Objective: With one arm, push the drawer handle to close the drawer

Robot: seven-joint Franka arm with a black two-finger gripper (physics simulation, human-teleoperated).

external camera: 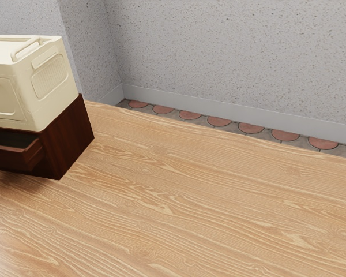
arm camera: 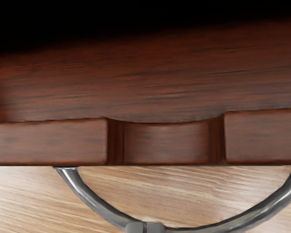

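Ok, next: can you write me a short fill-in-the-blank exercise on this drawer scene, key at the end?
1. The drawer is not closed; it stands ____.
2. The box on the dark cabinet is ____ in colour.
3. The handle, grey and shiny, looks made of ____.
4. The dip in the drawer front's upper edge lies between the handle's two ____.

Missing words: open; cream; metal; ends.
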